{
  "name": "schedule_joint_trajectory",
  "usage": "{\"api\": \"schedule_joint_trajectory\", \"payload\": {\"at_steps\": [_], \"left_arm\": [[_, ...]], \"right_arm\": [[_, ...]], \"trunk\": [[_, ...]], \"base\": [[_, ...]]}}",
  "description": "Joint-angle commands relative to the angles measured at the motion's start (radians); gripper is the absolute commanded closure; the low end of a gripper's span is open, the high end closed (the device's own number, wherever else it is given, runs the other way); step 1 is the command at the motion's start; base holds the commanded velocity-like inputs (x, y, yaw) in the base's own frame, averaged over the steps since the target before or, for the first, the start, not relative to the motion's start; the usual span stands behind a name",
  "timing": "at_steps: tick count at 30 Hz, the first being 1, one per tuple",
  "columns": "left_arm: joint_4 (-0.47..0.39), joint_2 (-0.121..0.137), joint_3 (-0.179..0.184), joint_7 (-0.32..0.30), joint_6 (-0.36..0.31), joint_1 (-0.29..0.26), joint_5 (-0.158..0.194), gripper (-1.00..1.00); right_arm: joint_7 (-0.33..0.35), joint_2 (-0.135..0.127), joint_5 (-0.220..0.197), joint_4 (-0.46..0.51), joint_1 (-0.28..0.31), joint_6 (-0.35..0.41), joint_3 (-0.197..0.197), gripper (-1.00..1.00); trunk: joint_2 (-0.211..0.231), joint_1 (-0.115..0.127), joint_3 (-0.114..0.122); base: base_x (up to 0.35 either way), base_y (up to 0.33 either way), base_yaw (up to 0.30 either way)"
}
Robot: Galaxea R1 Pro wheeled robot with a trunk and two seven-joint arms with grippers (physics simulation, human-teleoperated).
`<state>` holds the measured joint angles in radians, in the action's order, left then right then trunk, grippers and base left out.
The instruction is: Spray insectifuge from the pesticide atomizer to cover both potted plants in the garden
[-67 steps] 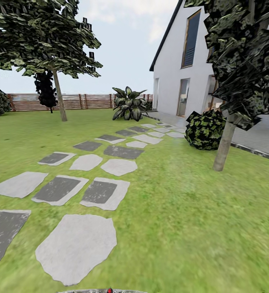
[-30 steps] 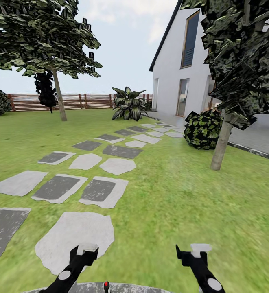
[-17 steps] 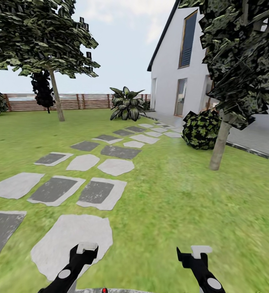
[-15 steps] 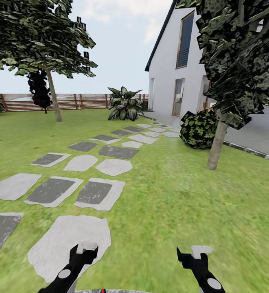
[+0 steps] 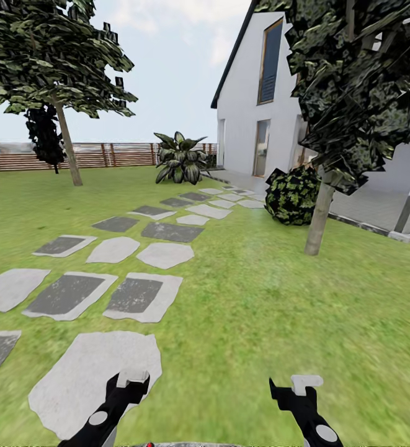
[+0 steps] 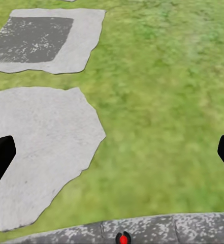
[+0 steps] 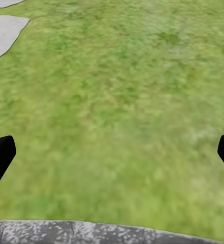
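both grippers are empty and wide open: the left gripper [image 5: 132, 380] hangs low over the edge of a pale stepping stone [image 5: 93, 380], the right gripper [image 5: 298, 386] over bare lawn [image 5: 279, 310], and in each wrist view the dark fingertips [image 6: 0, 157] sit far apart at the picture's sides with nothing between them. beyond them the stone path [image 5: 161, 233] runs toward a white house [image 5: 260, 105], with a round bush [image 5: 291, 195] and a thin tree trunk [image 5: 316, 217] just to the right of it, a big leafy plant [image 5: 178, 158] at the far end, and a slat fence [image 5: 99, 155] behind.

the spray bottle is nowhere among these things, nor are the two small potted plants, so the robot is likely searching while it travels. the main risk is heading the wrong way, or taking the grey post [image 5: 408, 210] near the paving for the bottle. rolling on toward the right could also clip the trunk or bush with the base or the right arm.
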<state>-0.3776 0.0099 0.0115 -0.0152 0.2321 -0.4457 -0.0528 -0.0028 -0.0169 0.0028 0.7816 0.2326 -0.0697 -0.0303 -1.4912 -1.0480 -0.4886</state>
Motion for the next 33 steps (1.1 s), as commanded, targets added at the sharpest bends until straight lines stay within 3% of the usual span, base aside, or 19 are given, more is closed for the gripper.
{"api": "schedule_joint_trajectory", "payload": {"at_steps": [1, 33], "left_arm": [[0.000, 0.000, 0.001, 0.000, 0.003, -0.001, -0.005, -1.00], [0.003, -0.001, 0.001, 0.001, 0.012, 0.005, -0.005, -1.00]], "right_arm": [[0.000, 0.000, 0.000, -0.001, 0.001, -0.003, 0.000, -1.00], [-0.002, 0.000, -0.001, 0.001, 0.001, -0.002, -0.003, -1.00]], "trunk": [[-0.008, -0.004, -0.005], [-0.232, -0.127, -0.155]], "base": [[0.000, 0.000, -0.002], [0.000, 0.000, 0.000]]}}
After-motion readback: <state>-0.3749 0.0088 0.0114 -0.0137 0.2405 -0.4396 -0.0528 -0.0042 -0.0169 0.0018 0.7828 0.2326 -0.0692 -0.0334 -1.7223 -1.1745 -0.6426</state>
